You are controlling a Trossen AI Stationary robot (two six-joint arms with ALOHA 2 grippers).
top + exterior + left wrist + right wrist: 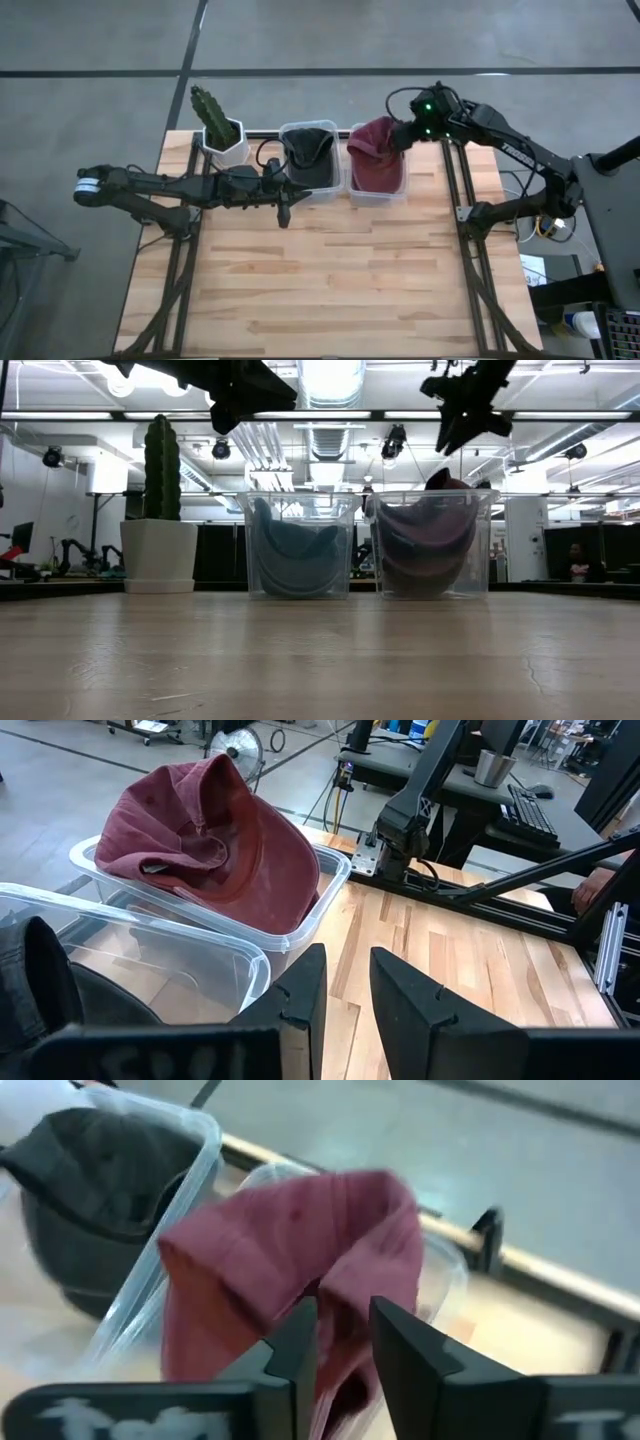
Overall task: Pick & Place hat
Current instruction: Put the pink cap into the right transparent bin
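Note:
A maroon hat [375, 155] lies crumpled in the right clear bin [378, 197] at the table's far side. Its top [215, 780] is heaped above the rim, and one side hangs over the bin's wall [285, 915]. My right gripper [345, 1340] hovers above the hat [290, 1250], slanting down, open by a narrow gap with nothing between its fingers. In the low view it [452, 438] is clear of the hat [430, 535]. A dark hat [310, 160] fills the left bin [315, 195]. My left gripper [285, 218] waits in front of that bin, narrowly open and empty [347, 980].
A cactus in a white pot [215, 125] stands at the far left beside the bins. Black frame rails [460, 190] run along the table's left and right sides. The wooden tabletop [330, 290] nearer than the bins is bare.

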